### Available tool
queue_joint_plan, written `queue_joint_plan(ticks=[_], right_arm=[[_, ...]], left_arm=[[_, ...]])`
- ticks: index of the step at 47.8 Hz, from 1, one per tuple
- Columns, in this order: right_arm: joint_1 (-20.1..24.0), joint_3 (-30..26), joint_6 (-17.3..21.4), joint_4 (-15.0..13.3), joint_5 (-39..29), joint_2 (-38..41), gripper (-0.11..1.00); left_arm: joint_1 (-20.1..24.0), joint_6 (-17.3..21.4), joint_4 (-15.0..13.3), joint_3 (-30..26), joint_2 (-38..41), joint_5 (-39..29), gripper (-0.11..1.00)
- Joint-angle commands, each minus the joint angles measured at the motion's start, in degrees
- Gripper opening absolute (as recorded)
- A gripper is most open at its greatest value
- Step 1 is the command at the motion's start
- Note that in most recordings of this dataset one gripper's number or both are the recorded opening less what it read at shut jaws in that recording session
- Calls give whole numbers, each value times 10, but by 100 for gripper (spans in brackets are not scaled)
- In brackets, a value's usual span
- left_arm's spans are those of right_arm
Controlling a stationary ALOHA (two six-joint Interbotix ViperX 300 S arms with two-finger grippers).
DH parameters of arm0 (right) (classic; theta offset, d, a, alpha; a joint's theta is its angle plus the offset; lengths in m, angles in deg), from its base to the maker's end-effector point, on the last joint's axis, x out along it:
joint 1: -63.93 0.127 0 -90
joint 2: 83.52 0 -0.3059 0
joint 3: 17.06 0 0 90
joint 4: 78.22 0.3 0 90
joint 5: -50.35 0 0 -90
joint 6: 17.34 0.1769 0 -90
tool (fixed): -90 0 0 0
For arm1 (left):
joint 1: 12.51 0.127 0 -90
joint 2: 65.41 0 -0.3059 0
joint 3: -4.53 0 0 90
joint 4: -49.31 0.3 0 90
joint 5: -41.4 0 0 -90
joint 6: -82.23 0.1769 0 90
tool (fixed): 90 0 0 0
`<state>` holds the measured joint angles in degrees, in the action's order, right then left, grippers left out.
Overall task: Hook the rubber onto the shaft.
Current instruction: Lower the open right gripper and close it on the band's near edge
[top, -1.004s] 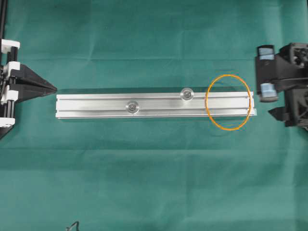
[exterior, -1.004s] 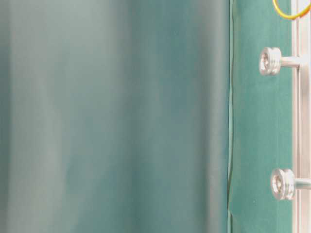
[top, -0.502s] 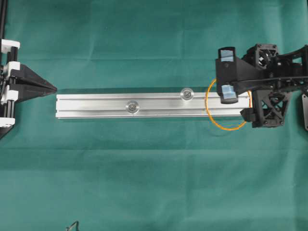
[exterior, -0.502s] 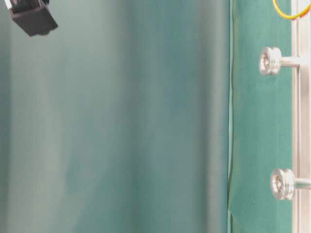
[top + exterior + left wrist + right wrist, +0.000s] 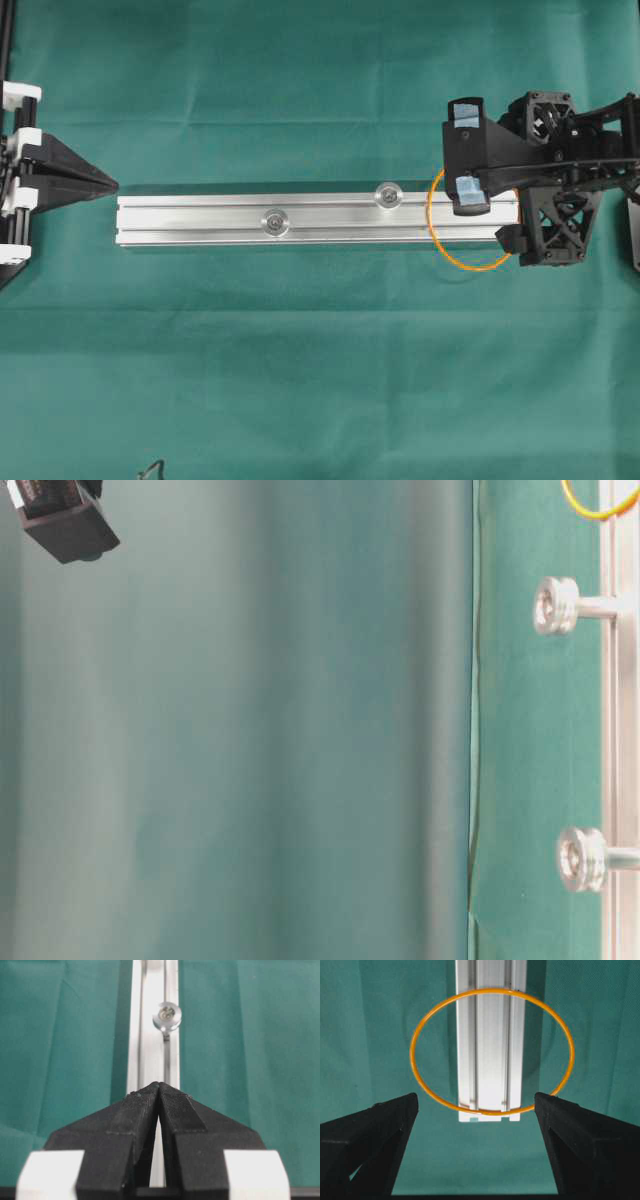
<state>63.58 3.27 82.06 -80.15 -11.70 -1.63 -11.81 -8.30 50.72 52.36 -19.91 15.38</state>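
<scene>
The rubber (image 5: 491,1050) is a thin orange band, a closed loop of fine cord lying almost round and roughly twice as wide as the rail's breadth; it is draped flat over the end of the aluminium rail (image 5: 300,220) nearest the right edge of the bench (image 5: 300,380), its two sides spilling onto the green cloth on either side of the rail; it is hooked on nothing. Two shafts rise from the rail's top, each capped with a grooved metal head: one shaft (image 5: 387,195) nearer the rubber, the other shaft (image 5: 274,222) nearer the middle of the rail, both apart from the loop. The right gripper (image 5: 477,1105) hangs over the rubber with its black jaws spread wide, one on each side of the loop, grasping nothing. The left gripper (image 5: 159,1087) sits at the rail's opposite end, by the left edge of the bench, its jaws pressed together and empty.
</scene>
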Motion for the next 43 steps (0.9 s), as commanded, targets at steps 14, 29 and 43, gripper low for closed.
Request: queue_joint_plan(ticks=[14,29,43], right_arm=[[4,-14,2,4,3,-4,97],[10,-2,3,14,21,0,97],[25,26,4,28,72,19,97]], left_arm=[[-1,0,1,-16,4,2,0],[-1,0,1,-16,4,2,0],[-1,-1,1,-17,4,2,0]])
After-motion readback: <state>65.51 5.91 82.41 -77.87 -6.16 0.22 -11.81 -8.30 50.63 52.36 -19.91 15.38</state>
